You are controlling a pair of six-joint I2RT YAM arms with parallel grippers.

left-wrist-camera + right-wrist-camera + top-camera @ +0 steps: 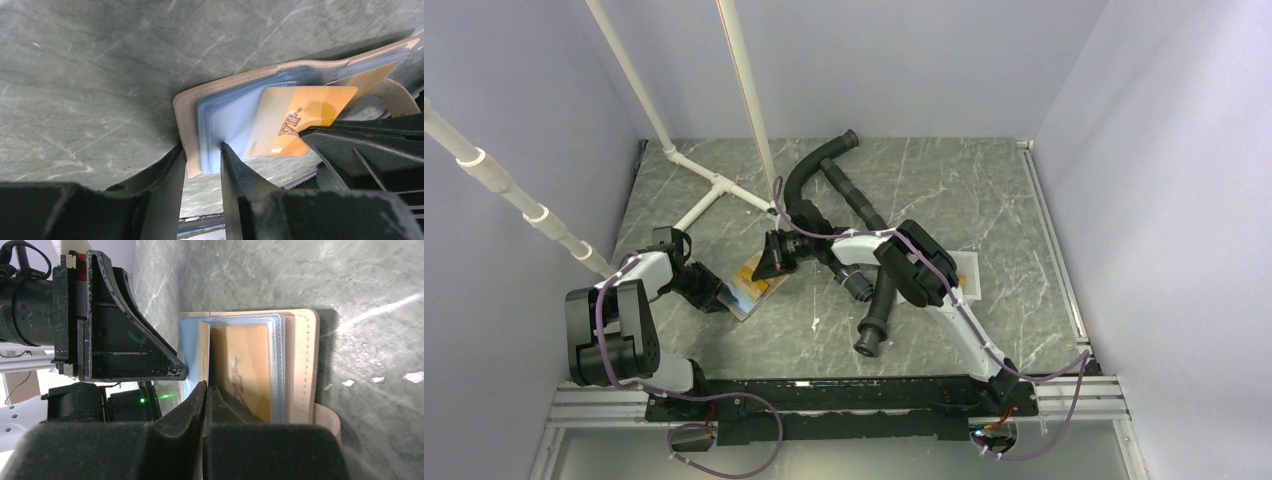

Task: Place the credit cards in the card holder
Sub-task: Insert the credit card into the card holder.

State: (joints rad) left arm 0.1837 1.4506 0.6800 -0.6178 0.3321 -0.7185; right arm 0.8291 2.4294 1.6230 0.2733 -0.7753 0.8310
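Observation:
The tan card holder (749,292) lies open on the table and shows blue sleeves. My left gripper (716,297) is shut on its near edge, clamping the tan cover (186,115) and the sleeves between the jaws (202,147). My right gripper (769,262) is shut on an orange-yellow card with "VIP" script (315,105). The card's left end overlaps the blue sleeves. In the right wrist view the jaws (204,385) are pressed together on a thin orange edge (202,350), with the holder (302,360) behind. Another orange card is in view behind the held one.
A black corrugated hose (876,300) lies across the middle of the table behind and beside the right arm. A shallow white tray (967,270) is partly hidden by that arm. White pipes (714,190) stand at the back left. The holder's snap tab (400,95) sticks out.

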